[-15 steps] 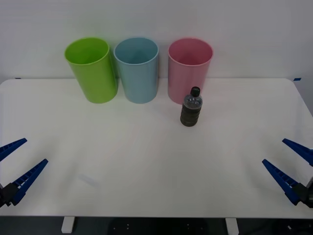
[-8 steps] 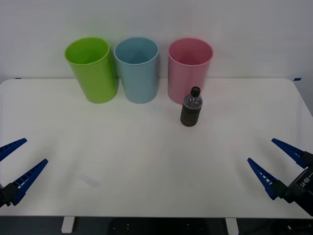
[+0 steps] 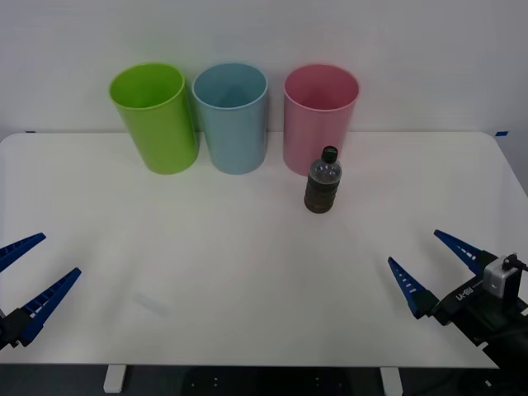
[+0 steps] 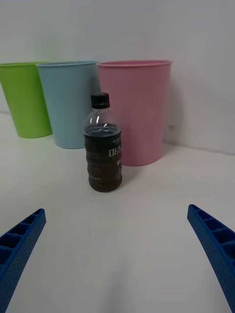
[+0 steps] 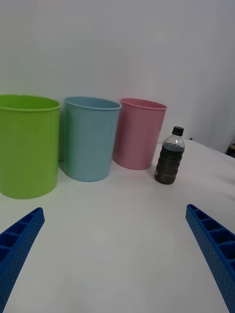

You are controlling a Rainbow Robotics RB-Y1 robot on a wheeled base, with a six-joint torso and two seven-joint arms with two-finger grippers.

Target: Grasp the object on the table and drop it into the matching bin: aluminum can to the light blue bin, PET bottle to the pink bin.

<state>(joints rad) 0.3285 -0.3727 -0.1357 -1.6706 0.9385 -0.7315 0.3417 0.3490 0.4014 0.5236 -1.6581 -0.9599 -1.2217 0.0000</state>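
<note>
From the front view, the PET bottle (image 3: 322,181) stands upright on the white worktop (image 3: 247,272), just in front of the pink bin (image 3: 320,117). The light blue bin (image 3: 232,116) and a lime green bin (image 3: 155,116) stand in the same row at the back edge. The right gripper (image 3: 431,264) hovers low over the near right of the worktop, jaws apart and empty, well apart from the bottle. The left gripper (image 3: 35,268) is parked at the near left corner, jaws likewise apart.

In the right wrist view, the bottle (image 4: 103,144) stands straight ahead, overlapping the pink bin (image 4: 137,110), between the spread blue fingers (image 4: 215,244).

In the left wrist view, the three bins stand in a row, with the bottle (image 5: 170,156) beside the pink bin (image 5: 138,132).
</note>
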